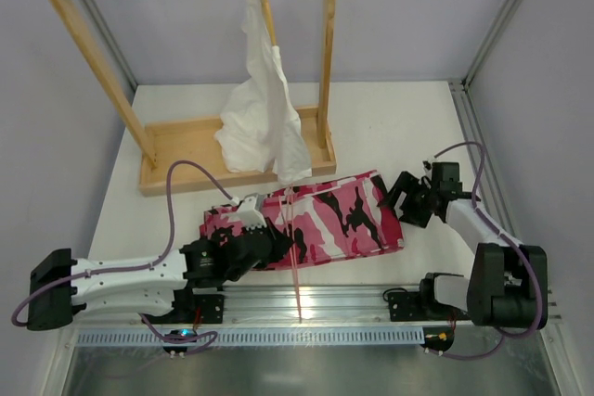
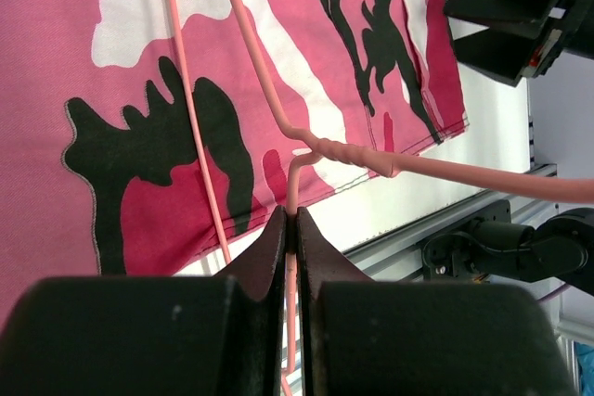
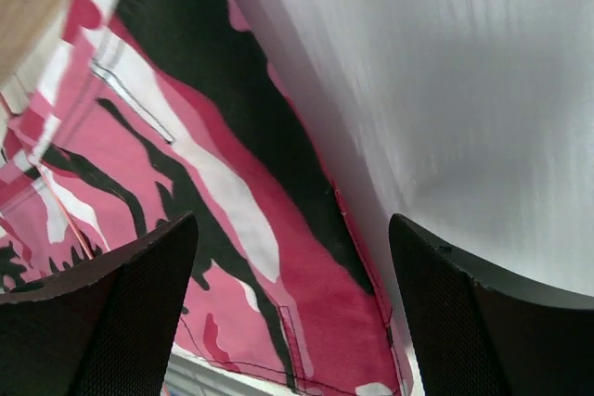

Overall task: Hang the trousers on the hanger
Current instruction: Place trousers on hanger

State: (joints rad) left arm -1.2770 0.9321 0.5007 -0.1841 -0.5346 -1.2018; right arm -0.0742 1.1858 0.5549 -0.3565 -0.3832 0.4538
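Observation:
The camouflage trousers (image 1: 334,217) lie folded flat on the white table, in front of the wooden rack. The pink wire hanger (image 1: 295,257) lies across them, its wire running toward the near rail. My left gripper (image 1: 278,238) is shut on the hanger's wire; in the left wrist view the pink wire (image 2: 291,229) passes between the closed fingertips, with the twisted neck (image 2: 353,153) just beyond and the trousers (image 2: 139,90) beneath. My right gripper (image 1: 402,201) is open and empty at the trousers' right edge; the right wrist view shows the cloth (image 3: 278,257) between its spread fingers (image 3: 121,312).
A wooden rack (image 1: 190,71) stands at the back with a white garment (image 1: 263,108) on a tan hanger. A metal rail (image 1: 306,303) runs along the near table edge. Purple cables loop by both arms.

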